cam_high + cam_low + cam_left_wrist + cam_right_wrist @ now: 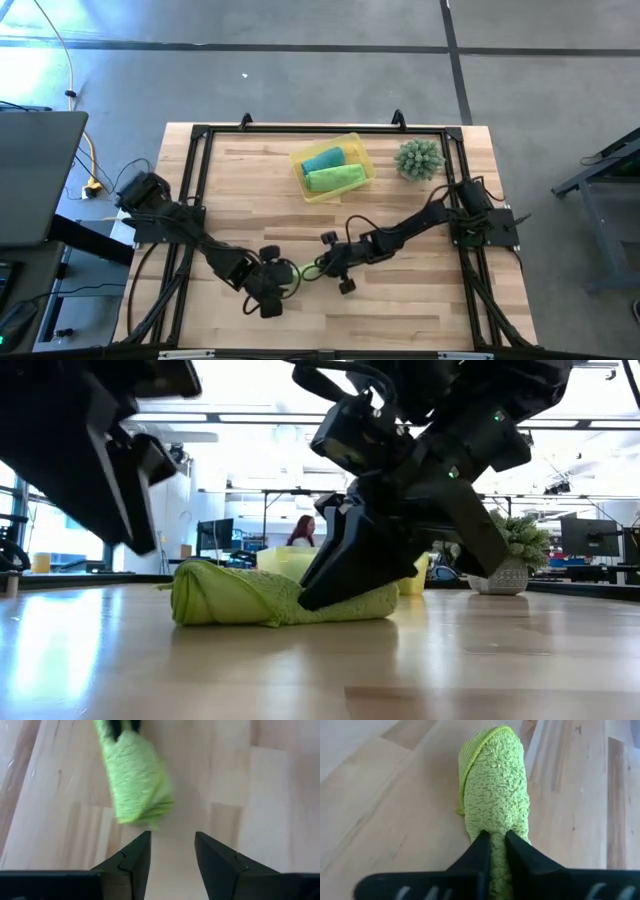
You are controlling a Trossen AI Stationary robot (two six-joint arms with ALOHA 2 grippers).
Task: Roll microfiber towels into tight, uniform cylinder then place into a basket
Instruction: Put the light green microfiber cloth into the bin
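Observation:
A rolled lime-green towel [250,598] lies on its side on the wooden table, near the front middle; it also shows in the high view [303,270]. My right gripper [493,842] is shut on the roll's middle. My left gripper [172,845] is open and empty, hovering just short of the roll's left end [137,785]; in the high view it is to the roll's front left [280,285]. The yellow basket [358,143] at the far middle holds a teal roll [322,159] and a lime-green roll [335,178]. My right gripper pinches the middle of the rolled towel [495,822] between its two fingers, which bunch the cloth there. The fingers [340,575] slant down from above and from the table's right, lying along the roll. The roll rests on the table, its far length [492,765] free.
A spiky green plant [419,159] in a pot stands at the far right, beside the basket. A black frame [195,180] runs along the table's edges. A person shows far off in the room [303,530].

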